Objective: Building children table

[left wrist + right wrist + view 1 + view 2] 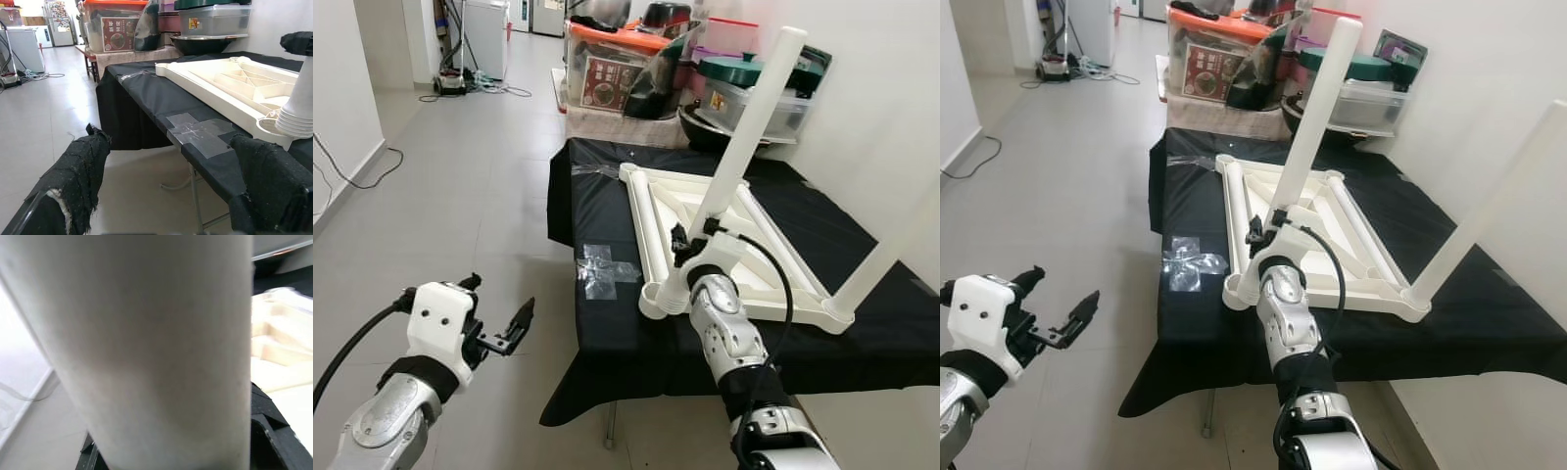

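Two white legs stand in the upturned children's table on the black-draped tabletop. Right gripper is clamped low on the near leg, by its corner socket; left gripper hangs open off the tabletop's left edge. Leg looks light, stiff, smooth plastic, best held low.

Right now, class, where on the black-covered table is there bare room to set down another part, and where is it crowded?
Bare black cloth lies left of the upturned white tabletop, around the clear tape patch, and right of the second leg. It is crowded at the near corner, where the right gripper holds the white leg, and behind, among the storage bins.
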Robot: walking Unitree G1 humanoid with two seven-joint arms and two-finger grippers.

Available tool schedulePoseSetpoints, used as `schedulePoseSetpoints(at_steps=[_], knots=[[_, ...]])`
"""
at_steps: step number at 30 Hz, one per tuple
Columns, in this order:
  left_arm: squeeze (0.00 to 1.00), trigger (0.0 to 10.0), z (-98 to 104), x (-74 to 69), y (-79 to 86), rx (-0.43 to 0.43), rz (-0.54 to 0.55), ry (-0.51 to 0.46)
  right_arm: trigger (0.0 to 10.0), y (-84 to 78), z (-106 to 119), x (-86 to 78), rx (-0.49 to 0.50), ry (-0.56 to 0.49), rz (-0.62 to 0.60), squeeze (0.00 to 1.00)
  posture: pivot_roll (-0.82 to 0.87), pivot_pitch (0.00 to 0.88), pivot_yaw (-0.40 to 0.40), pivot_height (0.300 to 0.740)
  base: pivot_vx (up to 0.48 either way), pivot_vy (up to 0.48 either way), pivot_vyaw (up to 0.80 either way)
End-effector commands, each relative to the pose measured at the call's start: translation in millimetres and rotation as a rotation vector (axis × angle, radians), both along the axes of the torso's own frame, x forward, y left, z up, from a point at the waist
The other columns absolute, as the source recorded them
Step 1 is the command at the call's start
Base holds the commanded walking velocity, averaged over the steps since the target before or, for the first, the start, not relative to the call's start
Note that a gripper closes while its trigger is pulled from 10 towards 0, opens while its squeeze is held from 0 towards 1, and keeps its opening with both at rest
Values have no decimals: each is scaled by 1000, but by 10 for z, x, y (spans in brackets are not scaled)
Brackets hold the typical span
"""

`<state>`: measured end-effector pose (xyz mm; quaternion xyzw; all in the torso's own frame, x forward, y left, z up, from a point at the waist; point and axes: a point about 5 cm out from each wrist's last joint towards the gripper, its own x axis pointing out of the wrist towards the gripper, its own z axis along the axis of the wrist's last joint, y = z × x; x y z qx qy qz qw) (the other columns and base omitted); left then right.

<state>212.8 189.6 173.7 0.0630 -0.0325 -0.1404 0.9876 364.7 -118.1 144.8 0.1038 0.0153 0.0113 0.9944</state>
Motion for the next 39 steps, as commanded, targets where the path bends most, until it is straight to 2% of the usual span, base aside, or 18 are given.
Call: schedulePoseSetpoints(at_steps=[1, 2, 3, 4, 12, 19, 25, 28, 29, 30, 34, 36, 39], knots=[[0, 10000, -26, 13, -23, -3, -4, 5, 0, -4, -202, -40, 20, 86, 20, 0, 164, 0, -165, 740, 0, 0, 0], [0, 10000, -29, 23, -40, -8, -5, 3, 0, 8, -108, -13, -3, 21, 55, 0, 164, 0, -167, 740, 0, 0, 0], [0, 10000, -29, 23, -40, -8, -5, 3, 0, 8, -108, -13, -3, 21, 55, 0, 164, 0, -167, 740, 0, 0, 0], [0, 10000, -30, 34, -55, -10, -7, 0, 0, 28, -25, 12, -22, -36, 92, 0, 163, 0, -167, 740, 0, 0, 0], [0, 10000, -16, 44, -62, -16, -12, -4, 0, 45, 208, 104, -75, -166, 119, 0, 170, 0, -170, 740, 0, 0, 0], [0, 10000, -15, 42, -60, -16, -20, -3, 0, 23, 201, 98, -129, -187, 127, 0, 172, 0, -169, 740, 0, 0, 0], [0, 10000, -16, 46, -63, -16, -22, -3, 0, 33, 172, 82, -118, -167, 152, 0, 171, 0, -167, 740, 0, 0, 0], [0, 10000, -19, 40, -134, -11, -97, 12, 0, 107, 258, 202, 187, 17, 172, 0, 166, 0, -159, 740, 0, 0, 0], [0, 10000, -21, 33, -161, -7, -132, 20, 0, 158, 382, 245, 272, 19, 198, 0, 163, 0, -155, 740, 0, 0, 0], [0, 10000, -22, 27, -177, -4, -154, 25, 0, 188, 469, 269, 314, 8, 216, 0, 163, 0, -155, 740, 0, 0, 0], [0, 10000, -11, 5, -222, -2, -222, 39, 0, 293, 728, 307, 400, -20, 281, 0, 162, 0, -153, 740, 0, 0, 0], [0, 10000, -6, 2, -235, 6, -250, 45, 0, 364, 872, 300, 410, -53, 333, 0, 162, 0, -153, 740, 0, 0, 0], [0, 10000, 0, 8, -230, 28, -265, 45, 0, 458, 965, 258, 398, -80, 404, 0, 162, 0, -153, 740, 0, 0, 0]])
